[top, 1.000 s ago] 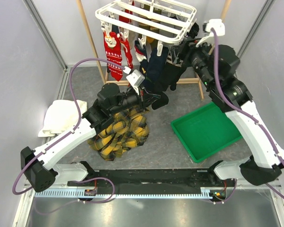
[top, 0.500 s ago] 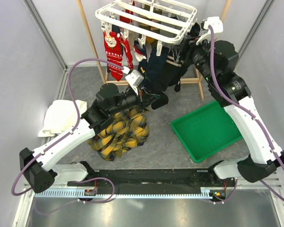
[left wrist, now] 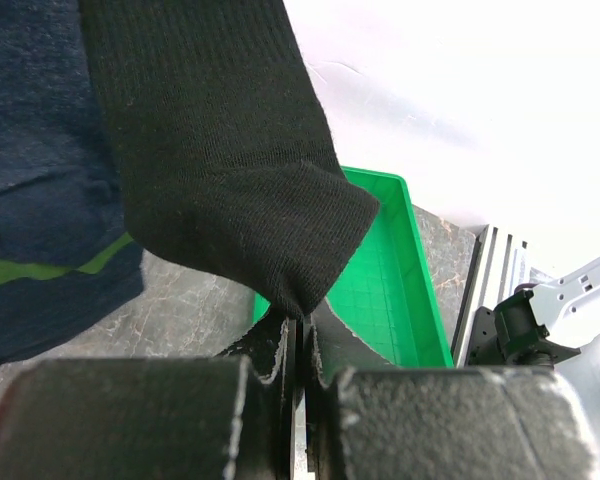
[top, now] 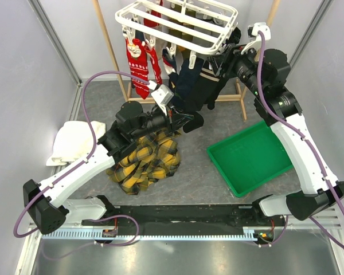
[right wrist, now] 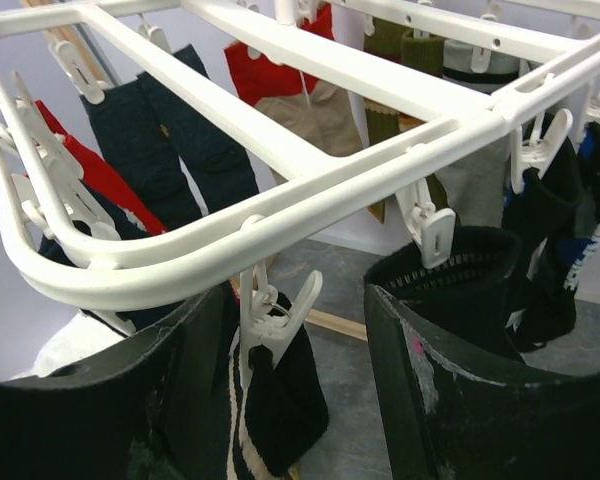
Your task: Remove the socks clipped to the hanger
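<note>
Black sock [left wrist: 230, 200], its toe pinched in your tightly closed left gripper [left wrist: 298, 340], hangs from the white hanger [right wrist: 280, 200] above it, while your right gripper [right wrist: 298, 330] stands open astride a peg [right wrist: 265, 300]; pull down before that peg is squeezed and the hanger could tilt or swing.
</note>
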You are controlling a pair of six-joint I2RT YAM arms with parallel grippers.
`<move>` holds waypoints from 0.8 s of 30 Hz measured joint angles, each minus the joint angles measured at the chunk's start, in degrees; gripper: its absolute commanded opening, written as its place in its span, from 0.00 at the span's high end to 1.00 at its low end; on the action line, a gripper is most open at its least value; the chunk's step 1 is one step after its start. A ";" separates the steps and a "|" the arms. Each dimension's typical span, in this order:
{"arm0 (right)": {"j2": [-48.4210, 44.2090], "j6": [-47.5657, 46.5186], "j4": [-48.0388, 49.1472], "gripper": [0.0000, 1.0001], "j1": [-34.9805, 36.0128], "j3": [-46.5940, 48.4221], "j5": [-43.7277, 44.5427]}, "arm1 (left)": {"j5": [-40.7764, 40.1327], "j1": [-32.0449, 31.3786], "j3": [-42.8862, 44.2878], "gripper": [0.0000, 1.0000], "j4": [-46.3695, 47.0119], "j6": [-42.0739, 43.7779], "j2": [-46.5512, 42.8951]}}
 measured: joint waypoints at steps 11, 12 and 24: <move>0.04 2.40 3.17 0.48 -0.04 -0.55 -1.57 | 0.04 0.00 0.00 0.98 0.00 0.00 0.00; 0.04 2.45 3.45 0.51 -0.04 -0.55 -1.55 | 0.04 0.00 0.00 0.98 0.00 0.00 0.00; 0.02 3.89 5.81 0.83 -0.04 -1.99 -0.37 | 0.07 0.00 0.00 0.98 0.00 0.02 0.00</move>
